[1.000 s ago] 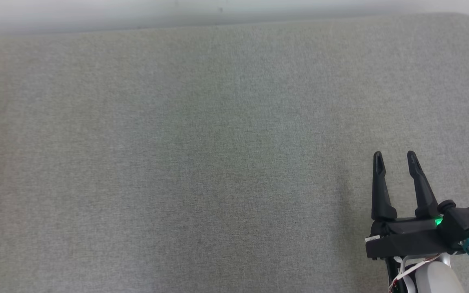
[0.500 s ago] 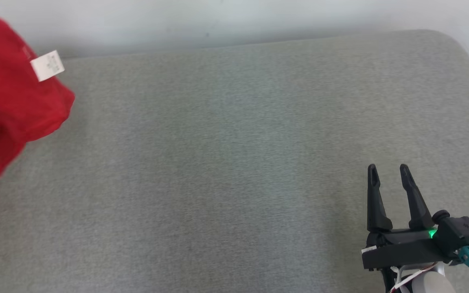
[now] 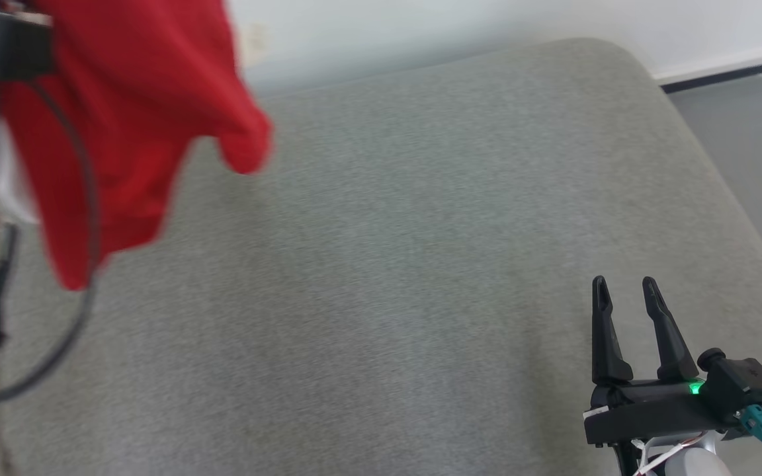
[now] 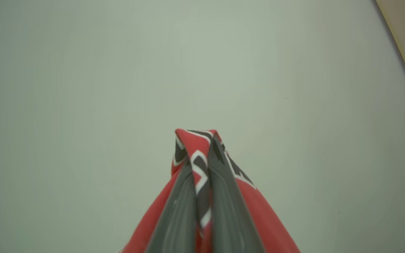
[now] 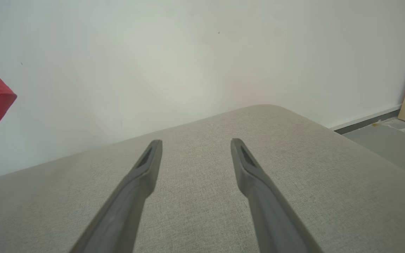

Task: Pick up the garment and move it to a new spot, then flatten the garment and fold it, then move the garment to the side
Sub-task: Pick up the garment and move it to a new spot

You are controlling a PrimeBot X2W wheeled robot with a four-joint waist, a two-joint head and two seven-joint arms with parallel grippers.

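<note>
Near right, above the grey cushion (image 3: 381,277), the right gripper (image 3: 621,285) hovers spread wide and empty, while far left the left gripper (image 4: 202,154), clamped tight on the red garment (image 3: 129,112), holds it hanging raised; the carrying step looks underway, and next it needs setting down on open cushion.

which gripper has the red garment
The left gripper, shut on a fold of the garment, which hangs from it. The right gripper is open and holds nothing, above the grey cushion.
</note>
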